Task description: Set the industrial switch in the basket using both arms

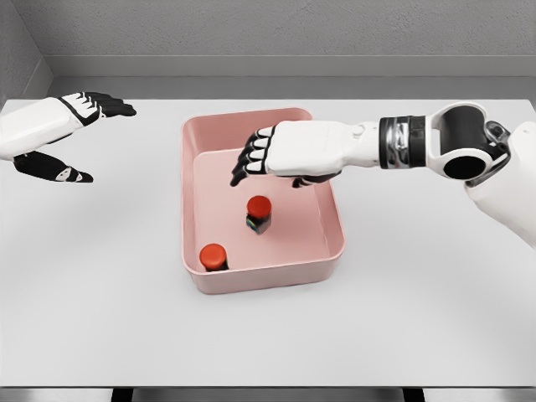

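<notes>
One head camera looks steeply down, fairly near, onto the white table [100,318].

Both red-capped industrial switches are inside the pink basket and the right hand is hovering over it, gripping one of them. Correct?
Not quite. The head view shows the right hand over the pink rectangular plastic basket with fingers relaxed, holding nothing. Both red-capped black industrial switches do sit inside, on its floor.

In front of me a white table [100,318] spreads almost from one side of my view to the other, its surface plain and evenly lit. Past its far edge rises a grey wall [276,29], meeting a second grey wall [18,59] at the far left corner. Under the table's near edge show dark gaps.
</notes>
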You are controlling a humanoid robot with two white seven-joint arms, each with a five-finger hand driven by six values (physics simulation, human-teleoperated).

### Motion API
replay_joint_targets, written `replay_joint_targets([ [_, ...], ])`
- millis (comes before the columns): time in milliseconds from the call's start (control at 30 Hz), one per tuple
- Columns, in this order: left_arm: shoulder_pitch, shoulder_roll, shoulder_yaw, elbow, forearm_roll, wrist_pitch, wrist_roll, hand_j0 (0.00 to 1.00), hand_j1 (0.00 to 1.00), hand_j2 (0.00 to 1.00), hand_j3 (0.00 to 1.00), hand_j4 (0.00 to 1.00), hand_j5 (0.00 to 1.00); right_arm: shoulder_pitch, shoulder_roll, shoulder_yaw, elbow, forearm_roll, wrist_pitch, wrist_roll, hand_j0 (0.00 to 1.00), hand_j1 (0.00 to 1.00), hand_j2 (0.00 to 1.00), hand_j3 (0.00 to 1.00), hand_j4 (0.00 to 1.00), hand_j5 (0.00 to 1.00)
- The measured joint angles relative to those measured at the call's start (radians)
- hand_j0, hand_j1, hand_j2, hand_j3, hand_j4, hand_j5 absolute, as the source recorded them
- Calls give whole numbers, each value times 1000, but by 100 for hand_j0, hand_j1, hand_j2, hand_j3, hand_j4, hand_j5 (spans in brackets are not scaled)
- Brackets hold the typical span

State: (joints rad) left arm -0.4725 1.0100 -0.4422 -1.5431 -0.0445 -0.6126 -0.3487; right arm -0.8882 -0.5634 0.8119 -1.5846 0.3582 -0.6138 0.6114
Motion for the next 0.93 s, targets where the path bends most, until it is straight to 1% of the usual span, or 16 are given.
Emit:
replay_joint_targets([
  [100, 0, 0, 0, 0, 0, 0, 0, 100, 100, 100, 100, 100, 100, -2, 5, -5, 2, -2, 0, 0, 100, 100, 100, 100, 100, 100],
  [133, -2, 0, 0, 0, 0, 0, 0, 100, 100, 100, 100, 100, 100, 6, -3, -13, 2, -4, 0, 0, 100, 100, 100, 100, 100, 100],
  [200, -2, 1, 0, -1, 0, 0, 0, 100, 100, 100, 100, 100, 100, 29, -44, -51, 2, -8, 0, 0, 100, 100, 100, 100, 100, 100],
  [233, -1, 1, 0, -1, 0, 0, 0, 100, 100, 100, 100, 100, 100, 60, -71, -79, 3, -10, -1, 0, 100, 100, 100, 100, 100, 100],
  [300, -2, 1, 0, 0, 0, 0, 0, 100, 100, 100, 100, 100, 100, 89, -115, -138, 3, -16, -1, 0, 100, 100, 100, 100, 100, 100],
  [400, -2, 1, 0, 0, 0, 0, 0, 100, 100, 100, 100, 100, 100, 120, -162, -214, 3, -27, 0, 0, 100, 100, 100, 100, 100, 100],
  [467, -3, 1, 0, 0, 0, 0, 0, 100, 100, 100, 100, 100, 100, 166, -195, -261, 10, -44, -1, 0, 100, 100, 100, 100, 100, 100],
  [500, -3, 1, 0, 0, 0, 0, 0, 100, 100, 100, 100, 100, 100, 199, -211, -281, 20, -56, -1, 0, 100, 100, 100, 100, 100, 100],
  [567, -2, 1, 0, 1, 0, 0, 0, 100, 100, 100, 100, 100, 100, 236, -243, -306, 58, -81, -1, 0, 100, 100, 100, 100, 100, 100],
  [667, -2, 1, 0, 1, 0, 0, 0, 100, 100, 100, 100, 100, 100, 302, -277, -351, 151, -127, -1, 0, 100, 100, 100, 100, 100, 100],
  [733, -3, 1, 0, 1, 0, 0, 0, 100, 100, 100, 100, 100, 100, 313, -287, -376, 216, -143, 0, 0, 100, 100, 100, 100, 100, 100],
  [800, -2, 1, 0, 1, 0, 0, 0, 100, 100, 100, 100, 100, 100, 314, -292, -389, 257, -150, 0, 0, 100, 100, 100, 100, 100, 100],
  [933, 0, 0, 0, 3, 0, 0, 0, 100, 100, 100, 100, 100, 100, 314, -294, -398, 286, -157, 0, 0, 100, 100, 100, 100, 100, 100],
])
